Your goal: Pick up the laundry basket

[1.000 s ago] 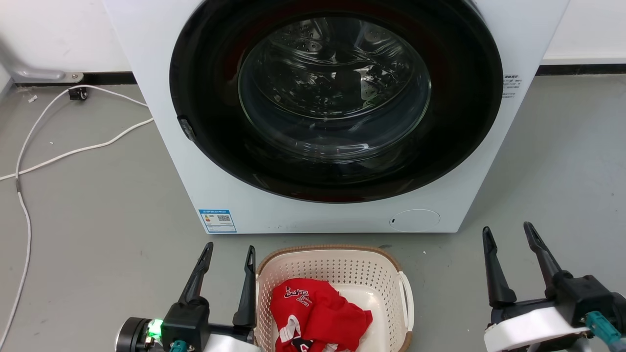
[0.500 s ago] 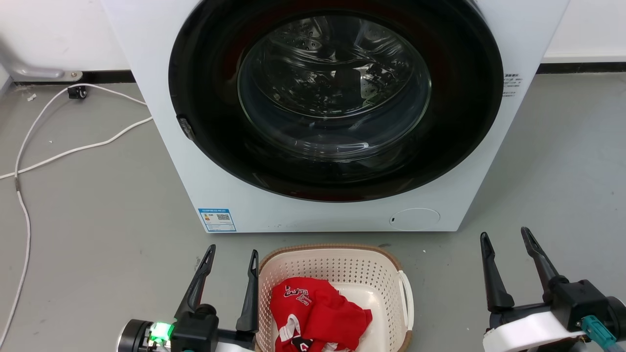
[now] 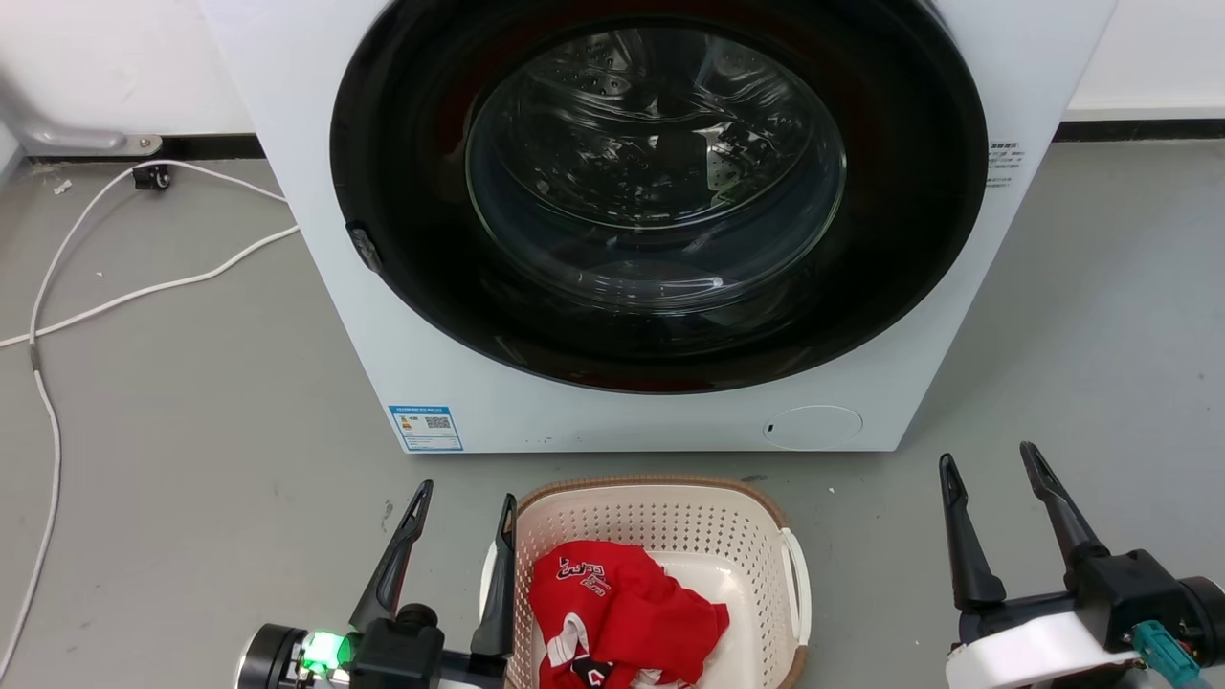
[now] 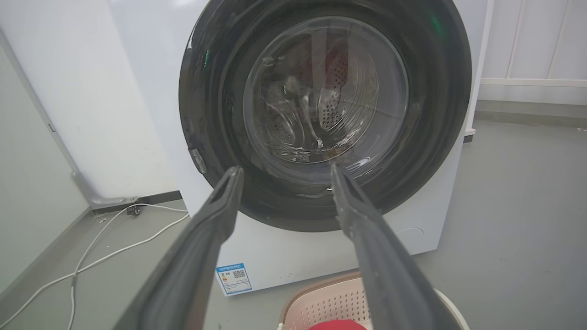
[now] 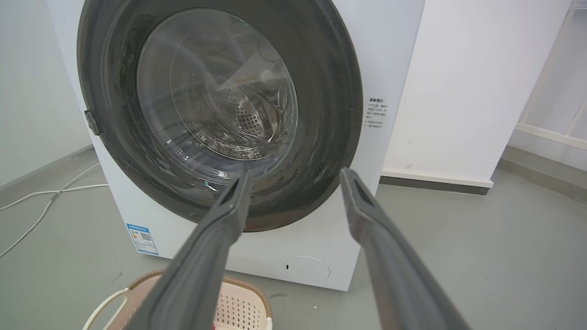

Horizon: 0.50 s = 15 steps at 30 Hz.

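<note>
The laundry basket, cream perforated plastic with a brown rim, stands on the grey floor just in front of the washing machine, with a red garment inside. My left gripper is open at the basket's left side. Its right finger overlaps the white left handle, and I cannot tell whether they touch. My right gripper is open, well clear to the right of the basket. The left wrist view has the left gripper above the basket. In the right wrist view the right gripper has the basket at lower left.
A white front-loading washing machine with a shut round glass door stands close behind the basket. White cables trail across the floor at the left. Bare grey floor lies to the right of the basket.
My left gripper has moved right, closer to the basket's left side, and the white left handle now shows behind its finger. The right gripper has dropped slightly.
</note>
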{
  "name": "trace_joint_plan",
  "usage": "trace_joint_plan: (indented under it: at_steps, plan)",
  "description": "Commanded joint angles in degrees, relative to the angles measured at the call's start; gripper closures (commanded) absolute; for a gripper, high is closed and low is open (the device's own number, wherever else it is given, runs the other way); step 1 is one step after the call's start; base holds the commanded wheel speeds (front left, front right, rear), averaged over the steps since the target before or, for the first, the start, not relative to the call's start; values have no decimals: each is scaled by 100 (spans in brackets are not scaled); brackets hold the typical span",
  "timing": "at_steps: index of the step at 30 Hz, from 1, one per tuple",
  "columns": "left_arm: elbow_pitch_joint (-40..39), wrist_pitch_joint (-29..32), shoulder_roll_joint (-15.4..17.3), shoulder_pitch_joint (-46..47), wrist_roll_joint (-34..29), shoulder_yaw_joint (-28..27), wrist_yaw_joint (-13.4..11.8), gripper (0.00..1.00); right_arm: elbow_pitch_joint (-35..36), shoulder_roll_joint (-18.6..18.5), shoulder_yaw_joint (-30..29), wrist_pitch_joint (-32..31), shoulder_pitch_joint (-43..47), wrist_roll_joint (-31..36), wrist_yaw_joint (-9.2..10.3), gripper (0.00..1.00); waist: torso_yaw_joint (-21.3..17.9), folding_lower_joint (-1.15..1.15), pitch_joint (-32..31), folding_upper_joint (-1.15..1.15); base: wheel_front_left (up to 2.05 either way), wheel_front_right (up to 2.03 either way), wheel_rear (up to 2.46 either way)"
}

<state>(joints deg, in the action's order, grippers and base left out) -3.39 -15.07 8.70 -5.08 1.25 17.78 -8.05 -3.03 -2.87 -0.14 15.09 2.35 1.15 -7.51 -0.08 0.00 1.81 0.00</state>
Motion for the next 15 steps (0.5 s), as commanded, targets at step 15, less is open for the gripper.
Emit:
trace_joint_plan:
  at_steps: [15]
  plan:
    - [92,-15,-132,-60,-3,-210,171,0,51,-1,-8,11,-31,-34,4,0,4,0,113,0,0,0,0]
